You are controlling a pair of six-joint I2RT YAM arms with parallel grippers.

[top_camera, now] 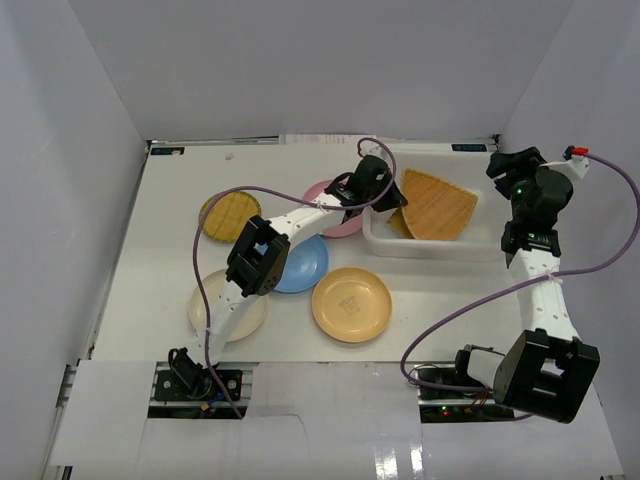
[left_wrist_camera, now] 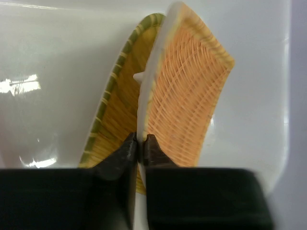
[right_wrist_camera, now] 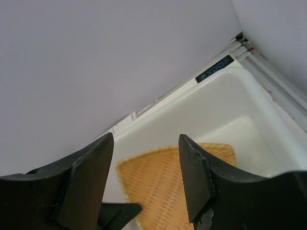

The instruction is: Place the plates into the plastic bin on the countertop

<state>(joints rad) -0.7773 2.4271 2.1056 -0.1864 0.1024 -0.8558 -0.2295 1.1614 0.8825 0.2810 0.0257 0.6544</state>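
The left gripper (top_camera: 394, 193) is clenched on the pale rim of the squarish woven plate (top_camera: 438, 205), at the plate's left edge, and holds it tilted inside the plastic bin (top_camera: 480, 245). In the left wrist view its fingers (left_wrist_camera: 125, 149) pinch that rim tight, with the orange weave of the squarish woven plate (left_wrist_camera: 187, 105) to the right. A green-edged round woven plate (left_wrist_camera: 115, 112) leans just behind it on the left, against the bin's white floor (left_wrist_camera: 48, 57). The right gripper (top_camera: 507, 166) hangs above the bin's far right corner, its jaws spread apart and grasping nothing. Its wrist view shows the gap between the fingers (right_wrist_camera: 91, 167) with the bin and the plate (right_wrist_camera: 163, 187) below. The bin sits at the far right of the countertop (top_camera: 170, 260). Left of it, out on the surface, lie another woven round plate (top_camera: 228, 216), a pink plate (top_camera: 340, 222) partly under the left arm, a blue plate (top_camera: 305, 268), an orange-yellow plate (top_camera: 351, 304) and a cream plate (top_camera: 245, 318).
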